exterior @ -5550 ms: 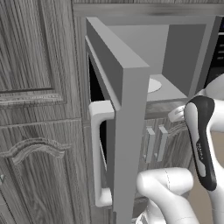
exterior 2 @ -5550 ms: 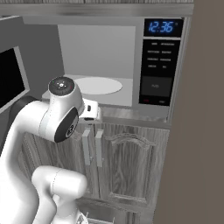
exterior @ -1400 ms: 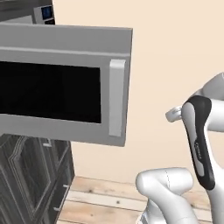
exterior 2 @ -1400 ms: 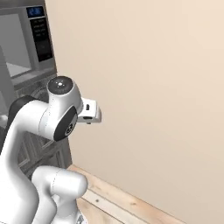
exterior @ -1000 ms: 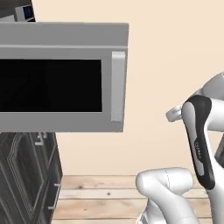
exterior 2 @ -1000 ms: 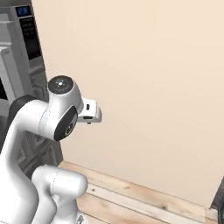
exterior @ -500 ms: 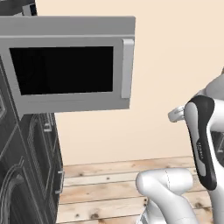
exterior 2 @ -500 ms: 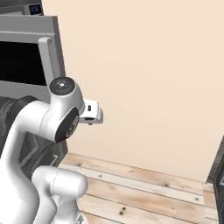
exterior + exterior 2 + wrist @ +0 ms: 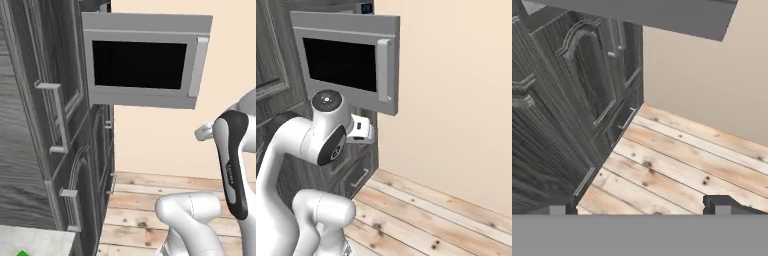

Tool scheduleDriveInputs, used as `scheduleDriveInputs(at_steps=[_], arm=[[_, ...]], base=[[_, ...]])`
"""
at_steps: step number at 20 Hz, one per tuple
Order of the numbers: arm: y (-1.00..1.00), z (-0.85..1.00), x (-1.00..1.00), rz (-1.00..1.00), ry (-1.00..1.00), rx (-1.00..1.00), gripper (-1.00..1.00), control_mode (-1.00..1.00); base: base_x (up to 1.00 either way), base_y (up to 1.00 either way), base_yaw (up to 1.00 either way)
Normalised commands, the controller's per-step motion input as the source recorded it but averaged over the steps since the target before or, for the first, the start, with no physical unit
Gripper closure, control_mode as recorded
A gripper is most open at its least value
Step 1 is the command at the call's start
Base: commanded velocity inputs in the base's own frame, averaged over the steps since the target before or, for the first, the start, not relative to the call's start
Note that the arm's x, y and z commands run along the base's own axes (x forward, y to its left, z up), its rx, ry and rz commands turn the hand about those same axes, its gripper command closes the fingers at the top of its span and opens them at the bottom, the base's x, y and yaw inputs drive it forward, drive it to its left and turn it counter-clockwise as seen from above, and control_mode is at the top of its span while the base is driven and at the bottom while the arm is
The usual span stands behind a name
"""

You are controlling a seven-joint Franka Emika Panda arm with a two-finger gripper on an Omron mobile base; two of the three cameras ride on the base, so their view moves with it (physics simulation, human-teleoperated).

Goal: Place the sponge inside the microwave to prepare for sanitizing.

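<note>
The microwave's door (image 9: 145, 67) stands swung wide open, its black window facing me and its pale bar handle (image 9: 196, 67) at the right end. In the right base view the same door (image 9: 346, 65) hangs above my arm, with the blue display (image 9: 367, 8) just behind its top edge. The oven's inside is hidden. A small green patch (image 9: 22, 252) at the bottom edge may be the sponge; I cannot tell. My gripper (image 9: 639, 210) points down at the floor, open, fingertips (image 9: 722, 205) wide apart with nothing between them.
Grey wood-grain cabinet doors (image 9: 45, 125) with bar handles fill the left side. A pale counter corner (image 9: 40, 240) shows at the lower left. A wooden plank floor (image 9: 677, 160) runs to a beige wall (image 9: 456, 100) on the right.
The whole picture has shifted, so the base has moved: the cabinets have come into view at the left and the open door sits further right. The arm's pose is unchanged.
</note>
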Motion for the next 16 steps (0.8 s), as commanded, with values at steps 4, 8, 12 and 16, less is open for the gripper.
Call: scheduleDriveInputs(at_steps=[4,8,12,16], arm=[[0.00,0.00,0.00,0.00,0.00,0.00,-1.00,1.00],[0.00,0.00,0.00,0.00,0.00,0.00,-1.00,1.00],[0.00,0.00,0.00,0.00,0.00,0.00,-1.00,1.00],[0.00,0.00,0.00,0.00,0.00,0.00,-1.00,1.00]], base=[[-0.34,0.38,0.62],[-0.42,0.24,0.62],[-0.49,0.23,0.58],[-0.42,0.26,0.62]])
